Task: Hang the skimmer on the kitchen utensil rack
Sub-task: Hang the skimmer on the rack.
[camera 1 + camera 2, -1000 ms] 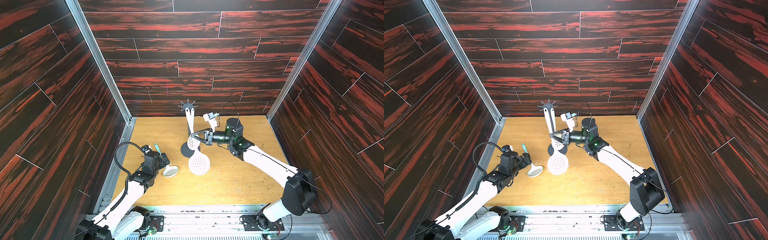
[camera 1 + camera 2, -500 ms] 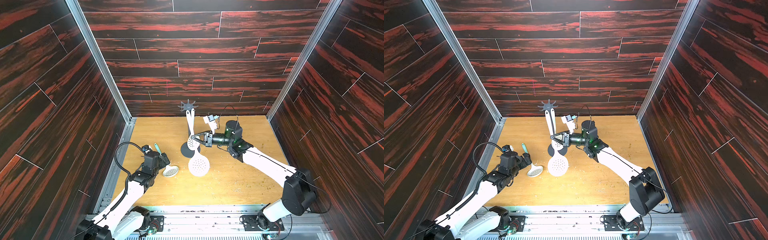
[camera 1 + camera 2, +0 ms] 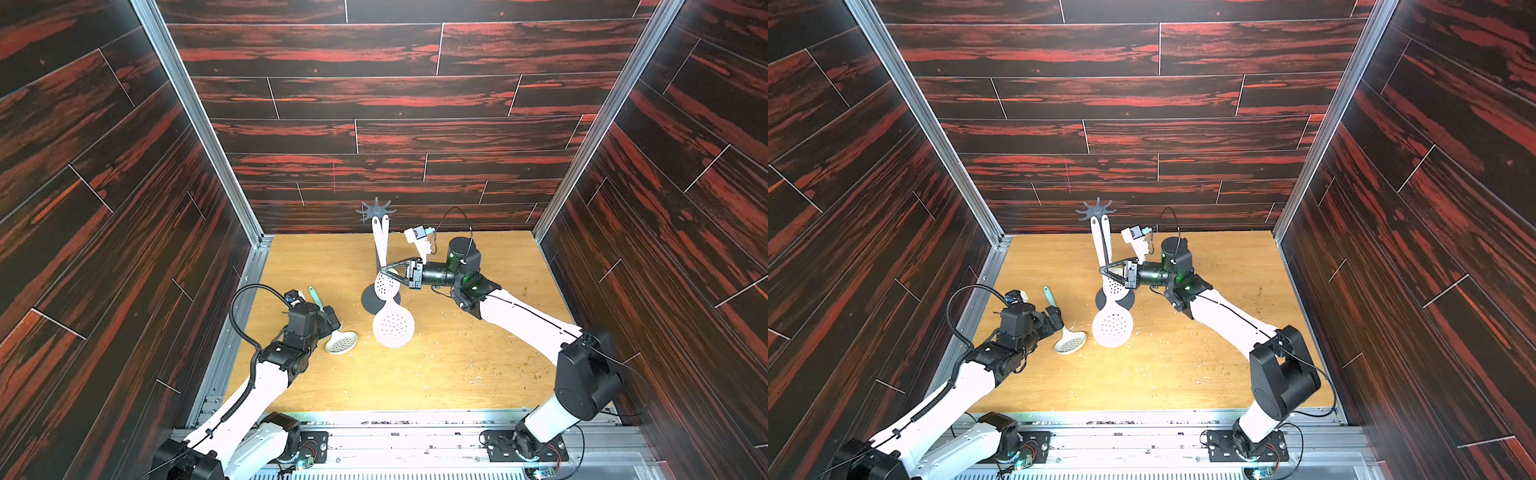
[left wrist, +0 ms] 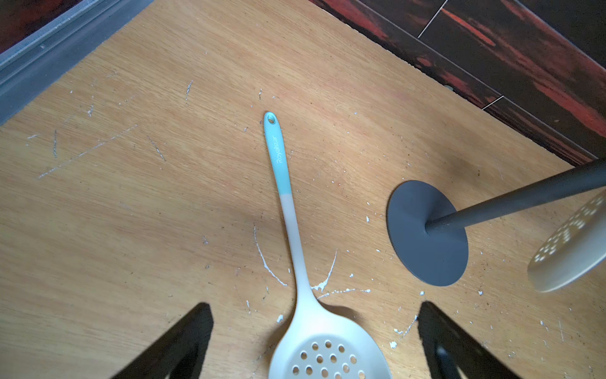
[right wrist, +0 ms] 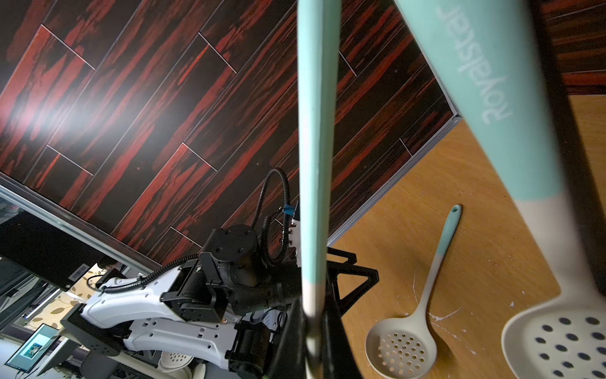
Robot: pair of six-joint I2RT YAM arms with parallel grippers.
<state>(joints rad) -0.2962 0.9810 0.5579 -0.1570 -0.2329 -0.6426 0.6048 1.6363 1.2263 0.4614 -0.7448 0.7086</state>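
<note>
Twelve o'clock on the table (image 3: 457,374), we've got the kitchen utensil rack (image 3: 376,209), with a perforated spoon (image 3: 383,284) hanging from it. The large skimmer (image 3: 393,326) dangles beside it, its handle up at the crown. The right gripper (image 3: 385,270) is clamped on that handle from three o'clock. Hooked or not, we can't tell. At seven o'clock of the base a small skimmer (image 3: 341,343) lies flat, with the left gripper (image 4: 314,308) spread wide above it, empty.

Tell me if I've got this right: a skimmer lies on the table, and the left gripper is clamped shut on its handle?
Not quite. The skimmer lies on the table, but the left gripper is open, its jaws wide on either side of it, not gripping. The left wrist view shows this.
</note>
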